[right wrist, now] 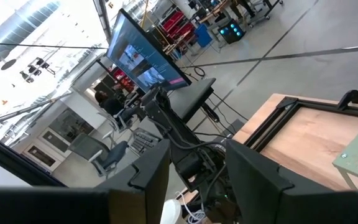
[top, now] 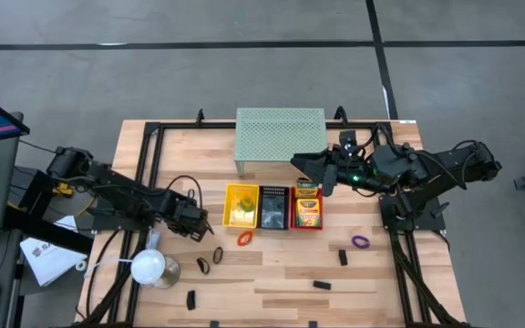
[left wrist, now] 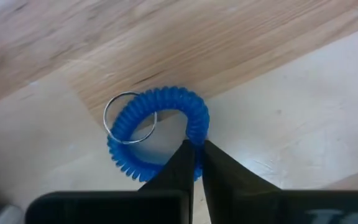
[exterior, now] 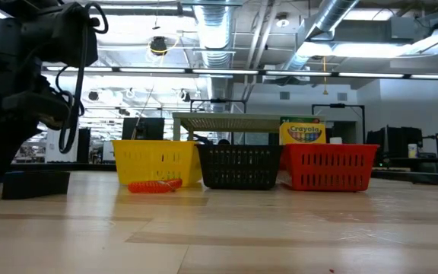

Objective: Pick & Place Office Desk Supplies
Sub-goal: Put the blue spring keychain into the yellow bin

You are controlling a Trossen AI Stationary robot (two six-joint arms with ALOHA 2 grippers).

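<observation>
I am holding the left gripper (left wrist: 194, 152) low over the near-left part of the wooden table (top: 272, 282), its fingers clenched on the rim of a blue coil band (left wrist: 157, 134). The band is lying flat on the wood, a thin metal key ring (left wrist: 129, 118) looped through its coil.

I am seeing three mesh baskets standing in a row at mid-table: yellow basket (top: 241, 207), black basket (top: 273, 208), red basket (top: 307, 211). A yellow-green crayon box (exterior: 304, 132) is standing upright in the red one. Behind them the pale green perforated shelf (top: 279, 132) is sitting at the far edge.

An orange coil band (top: 244, 239) is lying just in front of the yellow basket. A purple band (top: 361, 241) is lying to the right, well apart. Small black clips (top: 322, 285) are lying scattered along the near half. A white round-headed lamp (top: 149, 266) is standing just near of the left arm, crowding that side.

The right gripper (top: 310, 164) is hovering above the red basket, by the shelf's right end; its fingers are partly open.

Bare wood is lying open between the bands and the near edge.
</observation>
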